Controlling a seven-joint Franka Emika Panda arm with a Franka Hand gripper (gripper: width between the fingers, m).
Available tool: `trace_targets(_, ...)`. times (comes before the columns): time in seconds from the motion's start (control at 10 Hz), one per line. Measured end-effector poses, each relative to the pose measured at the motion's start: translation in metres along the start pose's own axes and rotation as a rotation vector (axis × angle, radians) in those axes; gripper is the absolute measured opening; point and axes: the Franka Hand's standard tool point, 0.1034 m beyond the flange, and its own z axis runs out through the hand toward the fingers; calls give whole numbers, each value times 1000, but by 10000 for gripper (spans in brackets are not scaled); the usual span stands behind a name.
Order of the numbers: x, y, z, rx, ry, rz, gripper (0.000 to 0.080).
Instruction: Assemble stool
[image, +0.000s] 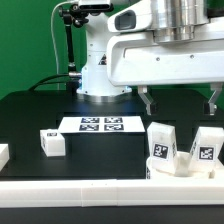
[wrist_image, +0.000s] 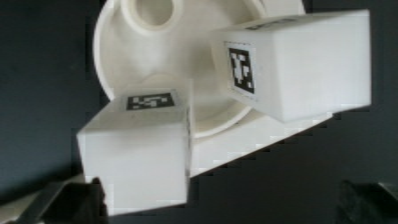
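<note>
Standing on the round seat (wrist_image: 143, 60) at the exterior view's near right, one leg (image: 162, 145) and a second leg (image: 207, 147) look fitted; third leg (image: 52, 142) sits loose on the counter (image: 30, 115) toward the left; fingers (image: 146, 103) above, fully spread, empty.

Smooth white plastic on a matt black bench (image: 30, 112)
The seat (wrist_image: 157, 75) and blocky legs (wrist_image: 294, 75) look like smooth white plastic with a dull sheen, and their black-and-white tags are flat and matt. The marker board (image: 100, 124) looks thin and papery. The arm's casing (image: 150, 55) is glossy white.
</note>
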Motion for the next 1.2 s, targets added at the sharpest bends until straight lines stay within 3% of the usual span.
trace_targets(0.4, 1, 3, 0, -1, 0, -244, 648)
trace_targets(0.7, 3, 9, 1, -37, 4, -608, 648)
trace_targets(1.2, 5, 14, 4, -55, -7, -950, 648)
